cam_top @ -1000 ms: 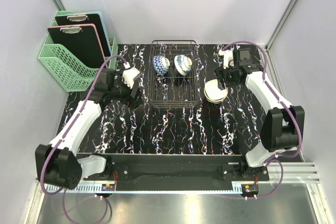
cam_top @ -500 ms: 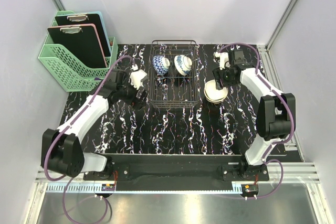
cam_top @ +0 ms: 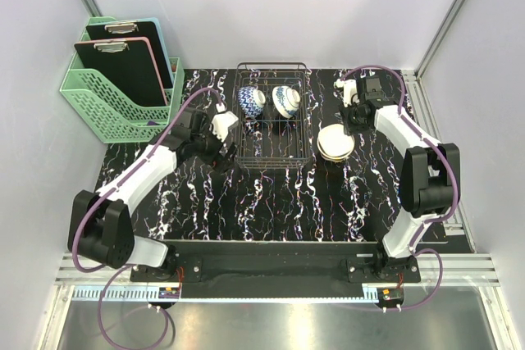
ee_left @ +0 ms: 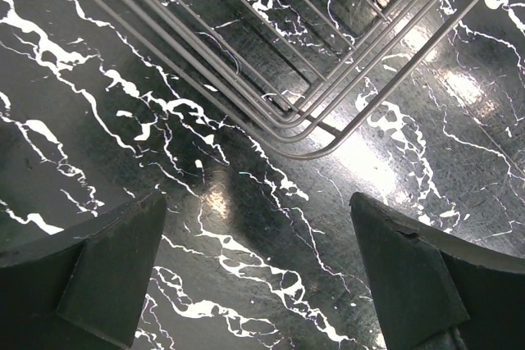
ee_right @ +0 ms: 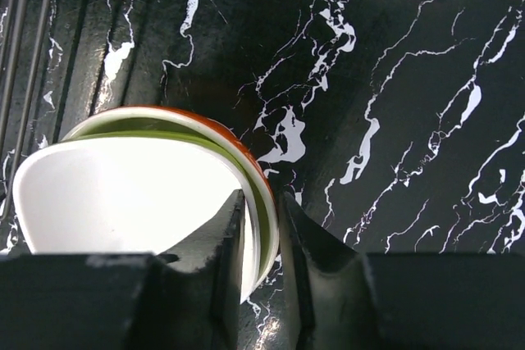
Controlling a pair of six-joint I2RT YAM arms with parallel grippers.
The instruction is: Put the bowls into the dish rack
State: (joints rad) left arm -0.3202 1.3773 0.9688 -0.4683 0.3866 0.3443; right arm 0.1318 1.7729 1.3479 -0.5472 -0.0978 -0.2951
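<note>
R gripper (ee_right: pixel 262 199) jaws nearly together, pinching rim of bowl stack (cam_top: pixel 336 143) just right of dish rack (cam_top: pixel 272 153). One finger sits inside glossy cream-white bowl (ee_right: pixel 123 194), other outside. Green bowl (ee_right: pixel 152 132) and orange bowl (ee_right: pixel 209 120) are nested under. Rack lies left of the jaws; R arm nearer. L gripper (ee_left: pixel 256 206) jaws spread wide, empty, at rack's near-left corner. Two blue-patt. bowls (cam_top: pixel 251 100) on edge at rack's far end, among thin wire tines.

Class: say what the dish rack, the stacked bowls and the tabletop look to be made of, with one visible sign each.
The dish rack: thin metal wire, dull grey sheen, bent corners. The stacked bowls: likely glazed ceramic, perhaps melamine; smooth glossy rims, white in green in orange. The tabletop: glossy black marble-look surface, white veins and glare; stone or printed film, cannot tell.
</note>
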